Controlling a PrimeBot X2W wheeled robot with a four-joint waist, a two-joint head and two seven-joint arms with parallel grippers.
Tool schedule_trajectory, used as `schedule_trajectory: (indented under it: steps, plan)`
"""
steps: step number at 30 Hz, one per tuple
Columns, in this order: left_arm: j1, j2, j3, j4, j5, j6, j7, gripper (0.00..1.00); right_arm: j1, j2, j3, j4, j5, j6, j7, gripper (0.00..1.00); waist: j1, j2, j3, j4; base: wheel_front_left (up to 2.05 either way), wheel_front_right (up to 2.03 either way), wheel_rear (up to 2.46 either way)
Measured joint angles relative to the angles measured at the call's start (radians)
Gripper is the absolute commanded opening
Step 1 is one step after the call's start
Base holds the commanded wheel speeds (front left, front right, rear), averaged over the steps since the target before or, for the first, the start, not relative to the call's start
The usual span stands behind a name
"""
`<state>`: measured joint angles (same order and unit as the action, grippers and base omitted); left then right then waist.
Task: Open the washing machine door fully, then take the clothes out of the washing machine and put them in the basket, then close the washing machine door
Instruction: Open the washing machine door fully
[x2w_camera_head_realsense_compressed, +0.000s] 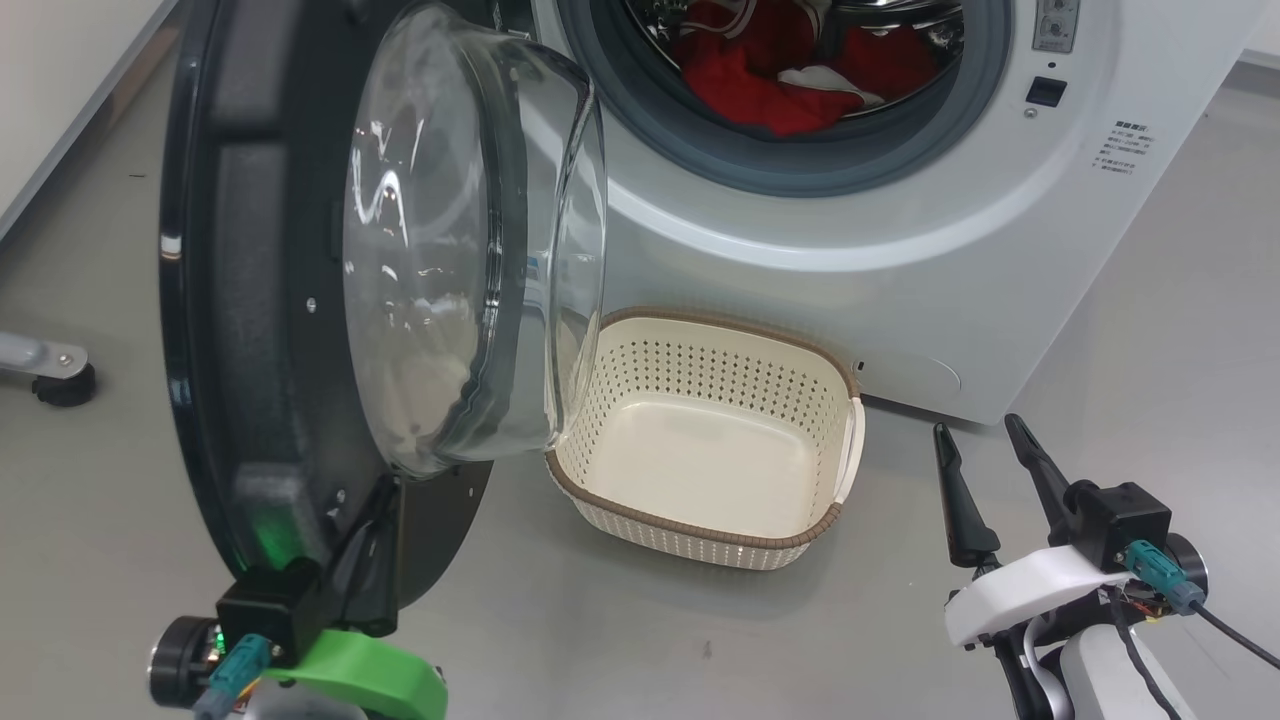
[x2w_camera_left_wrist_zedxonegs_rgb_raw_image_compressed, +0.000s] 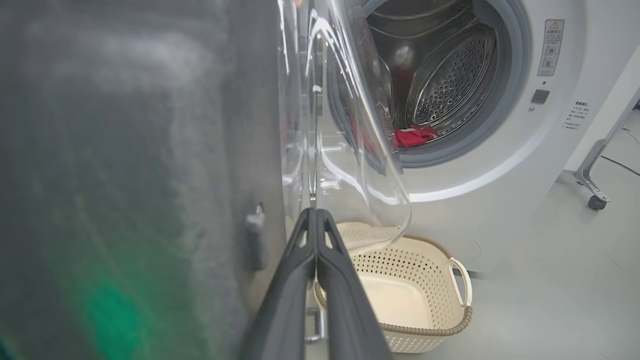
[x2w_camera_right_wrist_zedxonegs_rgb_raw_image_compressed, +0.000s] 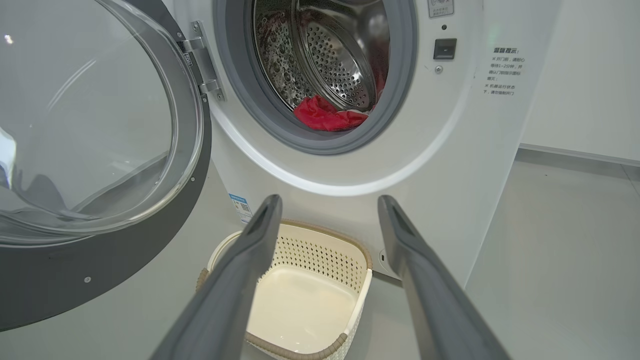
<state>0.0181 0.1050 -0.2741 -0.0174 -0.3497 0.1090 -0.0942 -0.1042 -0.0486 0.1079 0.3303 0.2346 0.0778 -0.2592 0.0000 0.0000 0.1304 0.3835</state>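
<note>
Our left gripper (x2w_camera_head_realsense_compressed: 383, 500) holds its two fingers pressed together, close against the lower inner face of the door; we cannot tell whether they touch it. Our right gripper (x2w_camera_head_realsense_compressed: 980, 432) hangs with fingers spread, gripping nothing. Ahead of its tips we see the washing machine (x2w_camera_head_realsense_compressed: 900, 250), mouth uncovered. The door (x2w_camera_head_realsense_compressed: 250, 300) stands swung out, rising straight above the left gripper, glass bowl bulging toward the right gripper's side. The basket (x2w_camera_head_realsense_compressed: 690, 525) sits on the floor (x2w_camera_head_realsense_compressed: 600, 640) between both grippers, slightly ahead. The clothes (x2w_camera_head_realsense_compressed: 760, 85) lie in the drum, beyond both grippers.
</note>
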Motion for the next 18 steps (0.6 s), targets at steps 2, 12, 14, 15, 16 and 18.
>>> schedule_trajectory:
  steps: [2, 12, 14, 15, 16, 18]
  plan:
    - [0.000, 0.001, 0.019, 0.006, -0.001, 0.000, -0.004, 0.00, 0.000, 0.000, 0.000, 0.000, 0.000, 0.000, 0.000, 1.00, 0.0000, 0.0000, 0.001, 0.000, 0.00, 0.00, 0.00]
    - [-0.012, 0.000, 0.107, 0.036, -0.038, 0.001, -0.031, 0.00, -0.010, 0.000, -0.010, -0.002, -0.017, 0.000, 0.000, 1.00, 0.0000, 0.0000, 0.013, -0.002, 0.00, 0.00, 0.00]
    - [-0.020, 0.001, 0.117, 0.046, -0.038, 0.001, -0.032, 0.00, -0.010, 0.000, -0.012, -0.002, -0.018, 0.000, 0.000, 1.00, 0.0000, 0.0000, 0.015, -0.001, 0.00, 0.00, 0.00]
    - [-0.025, 0.001, 0.123, 0.052, -0.039, 0.001, -0.032, 0.00, -0.010, 0.000, -0.013, -0.002, -0.018, 0.000, 0.000, 1.00, 0.0000, 0.0000, 0.016, 0.000, 0.00, 0.00, 0.00]
    - [-0.030, 0.001, 0.130, 0.058, -0.041, 0.001, -0.035, 0.00, -0.010, 0.000, -0.014, -0.002, -0.021, 0.000, 0.000, 1.00, 0.0000, 0.0000, 0.017, 0.001, 0.00, 0.00, 0.00]
    - [-0.038, 0.002, 0.147, 0.069, -0.046, 0.001, -0.041, 0.00, -0.010, 0.000, -0.014, -0.001, -0.030, 0.001, 0.000, 1.00, 0.0000, 0.0000, 0.018, 0.001, 0.00, 0.00, 0.00]
